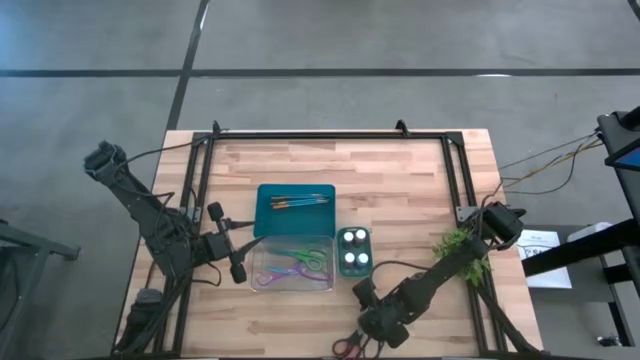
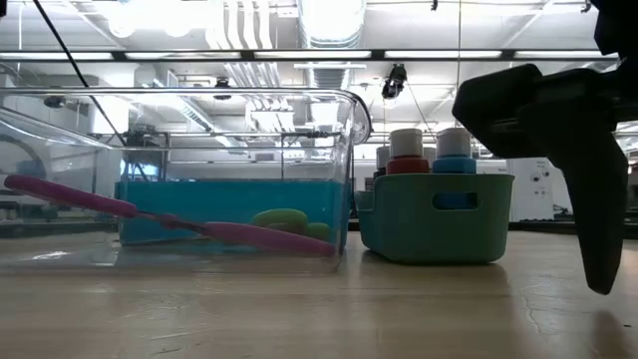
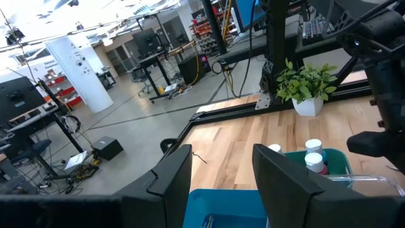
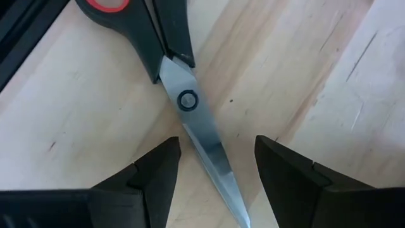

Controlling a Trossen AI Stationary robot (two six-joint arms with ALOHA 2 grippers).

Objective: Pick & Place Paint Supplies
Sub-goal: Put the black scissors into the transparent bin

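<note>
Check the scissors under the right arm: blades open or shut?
Shut. In the right wrist view the scissors lie flat on the table, blades together as one narrow strip past the pivot, between the open right end effector fingers.

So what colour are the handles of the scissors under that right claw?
Black with red inside, on the scissors; right wrist view shows it best.

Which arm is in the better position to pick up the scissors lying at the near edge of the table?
The right arm. Its gripper hangs directly above the scissors, open fingers either side of the blades. The left gripper waits at the clear container, farther away.
</note>
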